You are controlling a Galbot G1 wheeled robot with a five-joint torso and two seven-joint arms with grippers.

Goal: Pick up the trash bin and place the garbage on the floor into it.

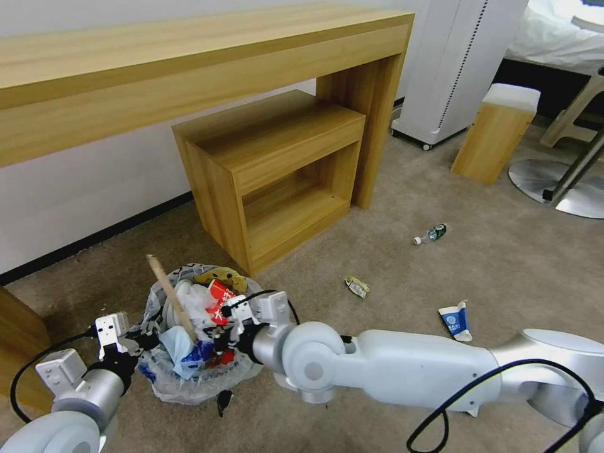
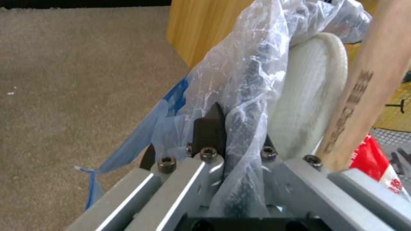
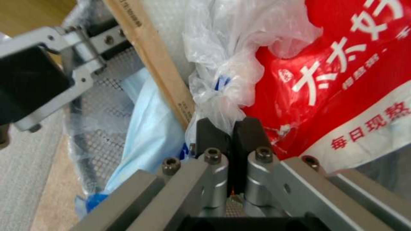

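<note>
While the small dark round trash bin [image 1: 189, 340], stuffed with litter, stands on the beige carpet floor [image 1: 402, 277], the left gripper [image 2: 235, 128] clamps its bag-lined rim. Right gripper [image 3: 231, 131] pinches clear crinkled plastic [image 3: 222, 64].

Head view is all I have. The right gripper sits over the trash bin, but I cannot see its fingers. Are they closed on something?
Observer: Yes. The right wrist view shows the right gripper shut, pinching a twist of clear plastic beside the red wrapper.
Operator: And the left gripper, does it really hold the bin?
Observer: The left wrist view shows the left gripper clamped on the rim of the trash bin, with the bag liner caught between the fingers.
</note>
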